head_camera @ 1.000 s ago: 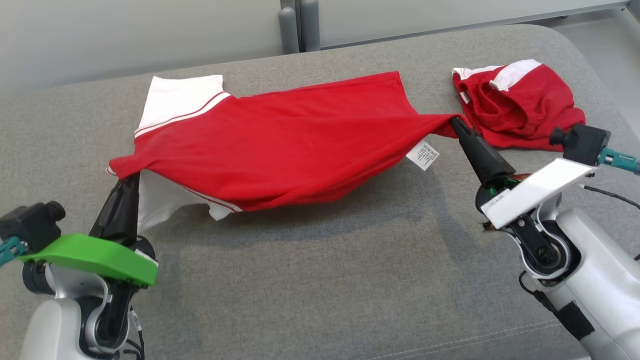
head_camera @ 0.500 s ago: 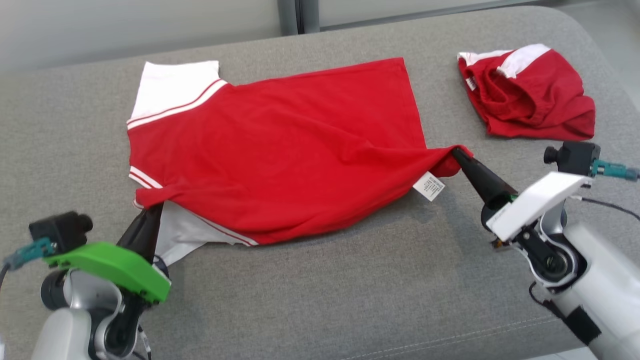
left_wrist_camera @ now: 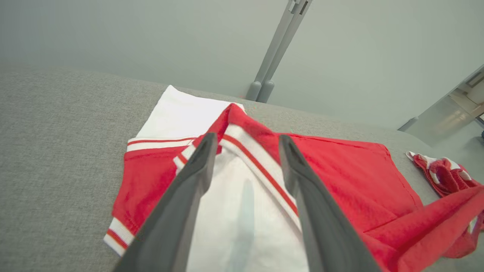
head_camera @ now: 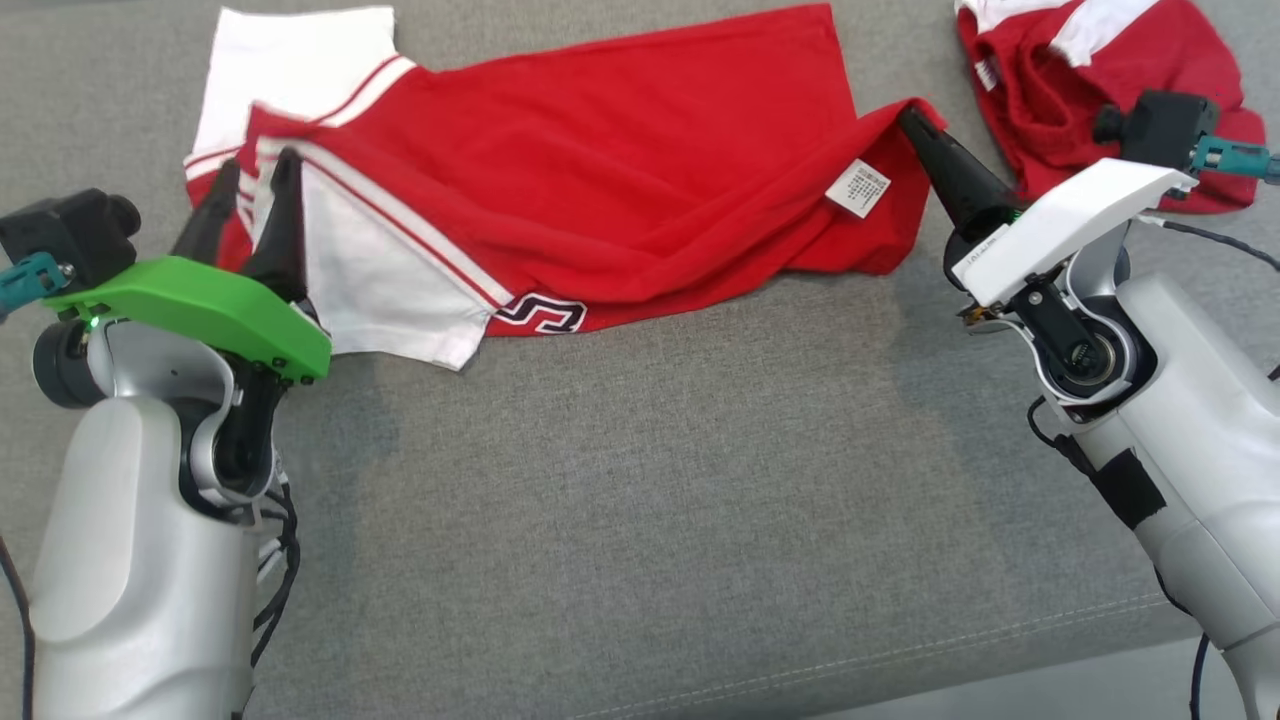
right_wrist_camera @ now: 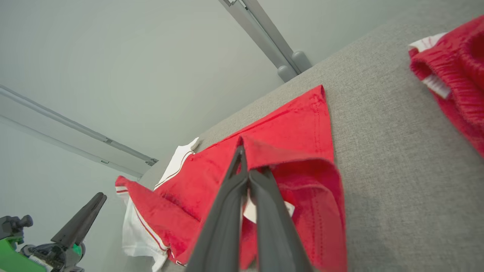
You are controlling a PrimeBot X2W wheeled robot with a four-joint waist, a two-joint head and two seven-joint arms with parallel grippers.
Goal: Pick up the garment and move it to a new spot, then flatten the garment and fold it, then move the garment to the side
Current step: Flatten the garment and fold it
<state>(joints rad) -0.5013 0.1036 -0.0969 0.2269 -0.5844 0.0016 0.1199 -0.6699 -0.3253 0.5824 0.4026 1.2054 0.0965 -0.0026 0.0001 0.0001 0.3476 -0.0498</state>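
The garment (head_camera: 620,160), a red shirt with white sleeves, lies across the far part of the grey cushion, its near edge turned over so a white sleeve and a printed number show. My left gripper (head_camera: 258,162) stands open over the shirt's left end; in the left wrist view the left gripper (left_wrist_camera: 246,138) has its two fingers apart over the white sleeve of the garment (left_wrist_camera: 340,170), gripping nothing. My right gripper (head_camera: 905,112) is shut on the shirt's right corner by the white label. In the right wrist view the right gripper (right_wrist_camera: 241,151) pinches the red hem of the garment (right_wrist_camera: 287,128).
Crumpled red shorts (head_camera: 1100,50) with white trim lie at the far right, just beyond my right wrist camera. The grey cushion (head_camera: 650,480) stretches wide and bare toward its front seam. A grey wall and post stand behind it.
My left gripper has opened and let go of the shirt's left edge, which now lies folded over. The right gripper still holds its corner. The head camera has tilted down.
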